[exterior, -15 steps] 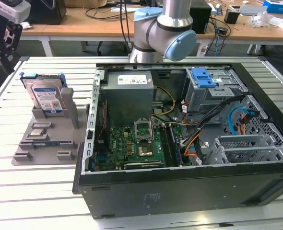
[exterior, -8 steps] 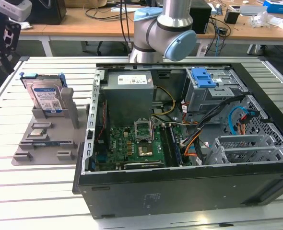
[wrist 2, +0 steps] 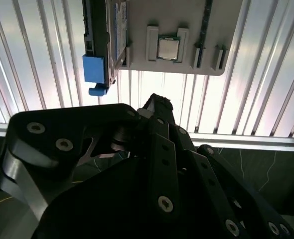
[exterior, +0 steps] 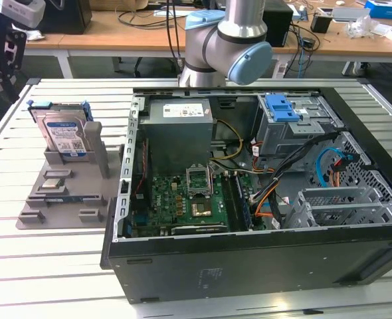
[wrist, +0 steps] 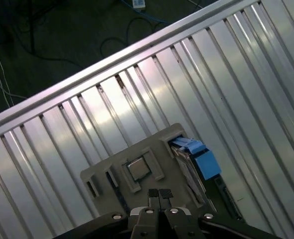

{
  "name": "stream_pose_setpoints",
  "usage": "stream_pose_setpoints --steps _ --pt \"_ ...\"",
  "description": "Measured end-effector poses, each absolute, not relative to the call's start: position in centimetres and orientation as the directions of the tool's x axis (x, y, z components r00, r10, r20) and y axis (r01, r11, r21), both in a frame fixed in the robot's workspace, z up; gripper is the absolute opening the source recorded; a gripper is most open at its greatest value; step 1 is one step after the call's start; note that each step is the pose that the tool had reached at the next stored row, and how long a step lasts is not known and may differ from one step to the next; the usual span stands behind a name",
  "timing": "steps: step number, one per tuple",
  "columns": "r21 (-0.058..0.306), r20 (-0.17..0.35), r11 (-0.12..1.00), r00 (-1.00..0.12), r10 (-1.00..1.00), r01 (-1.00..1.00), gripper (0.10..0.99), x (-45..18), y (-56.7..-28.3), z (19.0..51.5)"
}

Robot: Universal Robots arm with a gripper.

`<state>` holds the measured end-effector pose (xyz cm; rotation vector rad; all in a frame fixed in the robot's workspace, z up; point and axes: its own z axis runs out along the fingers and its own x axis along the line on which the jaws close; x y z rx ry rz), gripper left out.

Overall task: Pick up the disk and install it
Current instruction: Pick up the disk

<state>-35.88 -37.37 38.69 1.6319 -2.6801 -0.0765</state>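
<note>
Pickup step, nothing grabbed yet. Pincer point(wrist: 159, 194) is clenched empty, with the disk point(wrist: 201, 160) just ahead of its tips. I reckon it has to open first.

A ribbed silver aluminium table point(exterior: 50, 272) carries a grey plastic parts holder point(exterior: 35, 214) and, just beside it, an open black computer case point(exterior: 249, 262).

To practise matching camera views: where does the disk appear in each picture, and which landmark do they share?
Exterior view: the disk stands upright in the grey holder, at the exterior view's left.
Second wrist view: the disk edge-on, beside the holder's chip slot.
First wrist view: the disk edge-on, beside the same slot.
Shared landmark: the grey holder.
</note>
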Motion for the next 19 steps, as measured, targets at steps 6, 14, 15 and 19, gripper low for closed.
stream_pose_setpoints --steps 6,14,15,19 --pt "0.043 -0.022 0.374 -0.375 -0.927 -0.927 0.106 -35.88 -37.37 38.69" --pt "0.042 -0.021 0.228 -0.229 -0.973 -0.973 0.106 -35.88 -37.36 38.68" --pt "0.042 -0.021 0.205 -0.206 -0.978 -0.978 0.106 -35.88 -37.36 38.68" --pt "0.042 -0.021 0.121 -0.122 -0.992 -0.992 0.106 -35.89 -37.36 38.69"
